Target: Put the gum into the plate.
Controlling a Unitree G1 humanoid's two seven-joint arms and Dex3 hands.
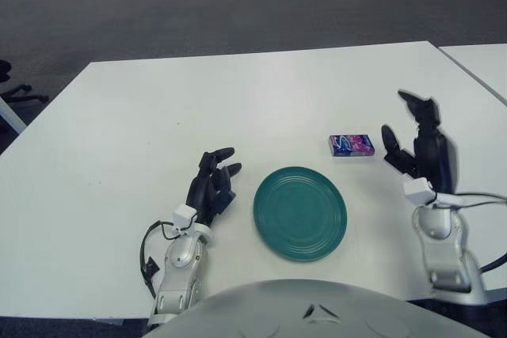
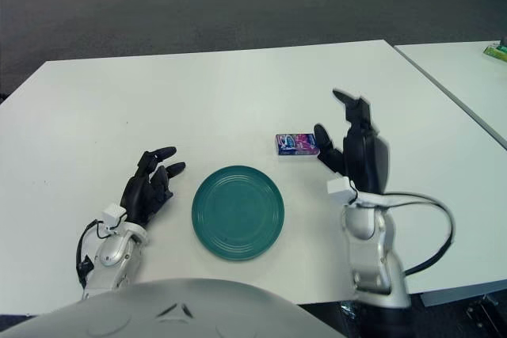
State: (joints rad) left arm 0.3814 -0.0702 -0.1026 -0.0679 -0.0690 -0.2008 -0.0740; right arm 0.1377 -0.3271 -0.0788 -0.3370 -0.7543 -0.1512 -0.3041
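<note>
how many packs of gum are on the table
1: a small purple and blue gum pack lies on the white table, just beyond the round teal plate, left of the raised right hand.
</note>
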